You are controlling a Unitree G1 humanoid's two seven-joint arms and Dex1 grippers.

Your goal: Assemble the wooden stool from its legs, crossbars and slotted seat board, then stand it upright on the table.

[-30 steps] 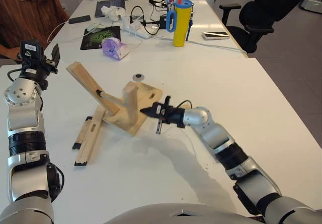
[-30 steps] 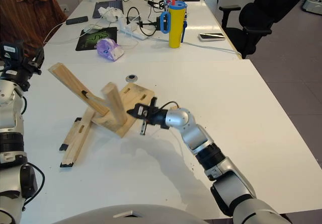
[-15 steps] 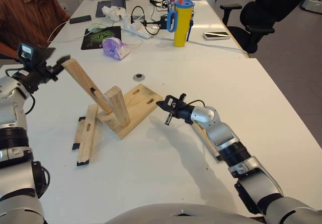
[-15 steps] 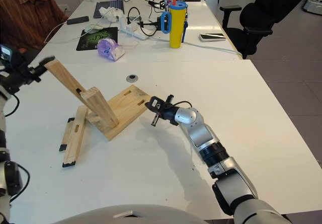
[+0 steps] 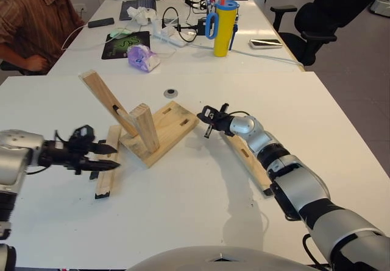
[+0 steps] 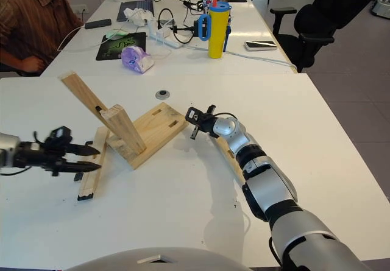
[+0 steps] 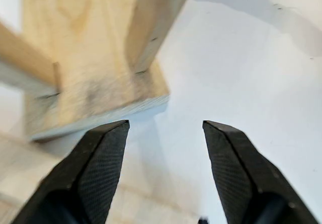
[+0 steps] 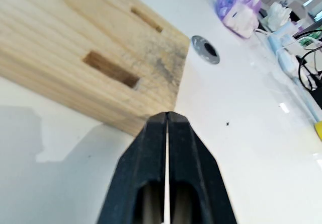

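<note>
Pale wood seat board [image 5: 172, 128], yellow bottle [image 5: 223, 26]

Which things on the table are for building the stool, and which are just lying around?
For the stool:
pale slotted wooden seat board
two wooden legs standing slanted in it
flat wooden pieces lying loose beside it
another wooden piece lying flat on the other side

Just lying about:
tall yellow bottle with blue handle
purple packet
black mouse mat
flat phone
</note>
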